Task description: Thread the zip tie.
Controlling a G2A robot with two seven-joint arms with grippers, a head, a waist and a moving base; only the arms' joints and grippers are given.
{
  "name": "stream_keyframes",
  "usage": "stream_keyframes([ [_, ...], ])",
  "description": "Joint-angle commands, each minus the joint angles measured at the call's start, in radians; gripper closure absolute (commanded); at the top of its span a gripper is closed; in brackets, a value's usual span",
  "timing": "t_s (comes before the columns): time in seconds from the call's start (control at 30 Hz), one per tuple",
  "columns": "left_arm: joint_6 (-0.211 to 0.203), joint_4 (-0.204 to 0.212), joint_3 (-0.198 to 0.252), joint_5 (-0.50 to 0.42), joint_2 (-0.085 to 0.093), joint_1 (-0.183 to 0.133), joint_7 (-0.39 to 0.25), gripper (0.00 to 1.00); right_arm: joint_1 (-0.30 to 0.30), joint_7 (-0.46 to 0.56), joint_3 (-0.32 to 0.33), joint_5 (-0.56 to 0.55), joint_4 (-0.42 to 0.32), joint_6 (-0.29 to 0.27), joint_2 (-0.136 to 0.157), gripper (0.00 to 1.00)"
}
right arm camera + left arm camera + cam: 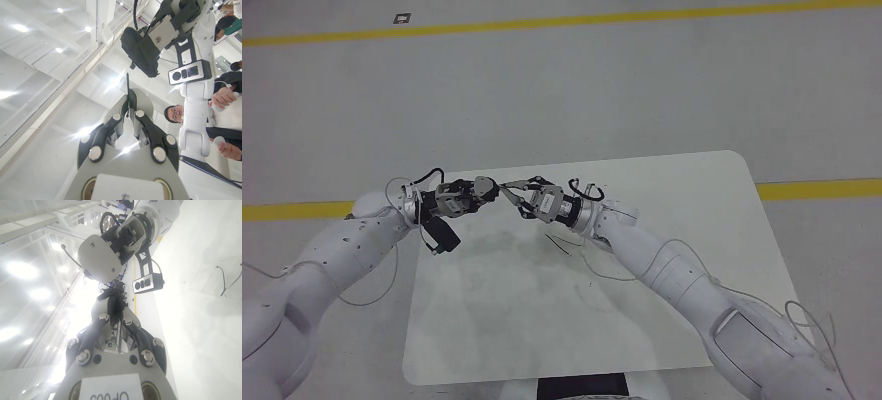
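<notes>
**Kid:** Which step is this?

**Helper:** The lining-up step, I think. Both grippers hang in the air over the far edge of the desk (692, 250), nearer its far left corner. They face each other, very near but not touching. The threading does not look done yet.

**Kid:** Where is the zip tie (127, 81)?

**Helper:** In the right gripper (130, 102). Its fingers (144, 103) are closed tight on it. A thin black bit sticks out past the tips and points toward the left gripper (113, 298).

**Kid:** And the left fingers (97, 311)?

**Helper:** They are pressed together too, with the black pads touching (the pads look a bit ragged). I can't tell if they pinch anything between them.

**Kid:** So what comes next?

**Helper:** My guess is that the thin end has to go into the little hole in the head of the zip tie. That calls for a slow, straight push, with both grips held firm. If the end is a bit off, it will likely bend or slide past the hole.

**Kid:** Is anything else on the desk?

**Helper:** A few spare ties (564, 243) lie flat near the middle, close under the right arm and well below the grippers.
</notes>
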Motion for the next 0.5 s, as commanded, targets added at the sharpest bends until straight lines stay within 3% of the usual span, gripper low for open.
stream_keyframes([
  [0.0,0.000,0.000,0.000,0.000,0.000,0.000,0.000,1.00,-0.007,-0.006,0.002,0.000,-0.004,0.000,0.000,1.00],
  [0.47,0.000,0.000,0.000,0.000,0.000,0.000,0.000,1.00,-0.013,-0.011,0.007,0.000,-0.009,0.000,0.000,1.00],
])
